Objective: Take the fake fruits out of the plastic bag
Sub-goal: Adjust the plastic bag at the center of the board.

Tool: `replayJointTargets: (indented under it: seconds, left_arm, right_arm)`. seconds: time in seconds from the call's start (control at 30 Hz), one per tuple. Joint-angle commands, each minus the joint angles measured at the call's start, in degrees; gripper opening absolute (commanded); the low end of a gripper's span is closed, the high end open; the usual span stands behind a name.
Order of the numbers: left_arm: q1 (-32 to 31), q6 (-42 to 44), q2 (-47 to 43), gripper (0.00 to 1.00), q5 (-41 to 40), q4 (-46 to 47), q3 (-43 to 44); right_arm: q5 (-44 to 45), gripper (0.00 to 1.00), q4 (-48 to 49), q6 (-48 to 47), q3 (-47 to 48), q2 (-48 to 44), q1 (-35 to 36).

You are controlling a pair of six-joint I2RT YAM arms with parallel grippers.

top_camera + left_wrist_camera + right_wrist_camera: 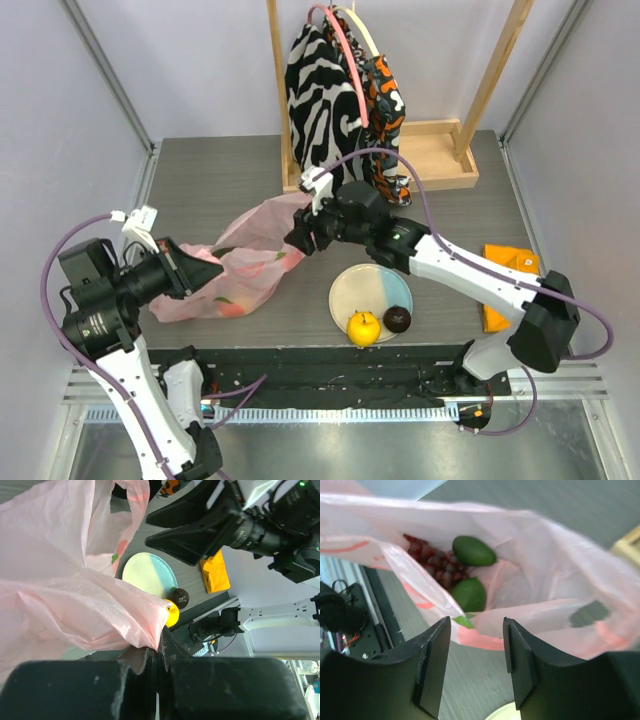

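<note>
On my left, the left gripper [190, 270] is clenched on a fold of the plastic bag [240, 265]. The overhead only shows its nose buried in pink film, but its own wrist camera shows the fingers [145, 660] pressed together with the film pinched in the seam. The bag hangs crumpled above the grey table [200, 180], stretched from that grip up toward the middle.

At the bag's far end I see the right gripper [305, 235], its jaws apart at the mouth and gripping nothing (the right wrist camera shows clear space between them). Only that view looks inside the bag: a dark red grape bunch [435, 560], a green avocado [474, 551] touching it, and a rounder green fruit [470, 594] just below. From above, these are only faint blurs through the plastic.

Right of the bag sits the cream-and-blue plate [385, 285], with the yellow-orange fruit [364, 327] and the maroon fruit [397, 319] on its near rim, side by side. Far right, a folded orange cloth [505, 270] lies partly under the right arm
</note>
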Motion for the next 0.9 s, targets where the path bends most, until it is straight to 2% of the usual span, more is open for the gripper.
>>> replayJointTargets:
  seconds: [0.0,0.2,0.4,0.47,0.6,0.73,0.87]
  left_arm:
    - [0.42,1.88,-1.53,0.0,-0.63,-5.42,-1.7]
    - [0.33,4.42,-1.71,0.0,-1.24,-8.05,-1.18]
    - [0.42,6.8,-2.49,0.0,-2.03,-11.05,-2.14]
    - [0.33,6.89,-2.67,0.0,-2.12,-10.96,-2.93]
    - [0.42,6.89,-2.76,0.0,-2.12,-10.87,-3.37]
    - [0.42,6.36,-2.06,0.0,-1.95,-10.17,-2.67]
    - [0.33,5.83,-1.44,0.0,-2.12,-9.38,-1.7]
  right_arm:
    - [-8.72,0.53,2.83,1.97,2.49,7.85,1.96]
    - [-5.73,0.46,5.82,8.29,12.42,19.63,3.55]
    - [-8.53,0.46,4.24,9.35,19.29,23.08,3.64]
    - [-13.16,0.48,4.06,9.53,19.48,22.29,3.38]
    - [-15.05,0.49,4.06,12.34,19.13,18.6,1.88]
    - [-11.54,0.45,3.27,12.69,21.05,20.87,1.88]
    - [-7.76,0.37,2.04,11.03,21.68,27.72,2.67]
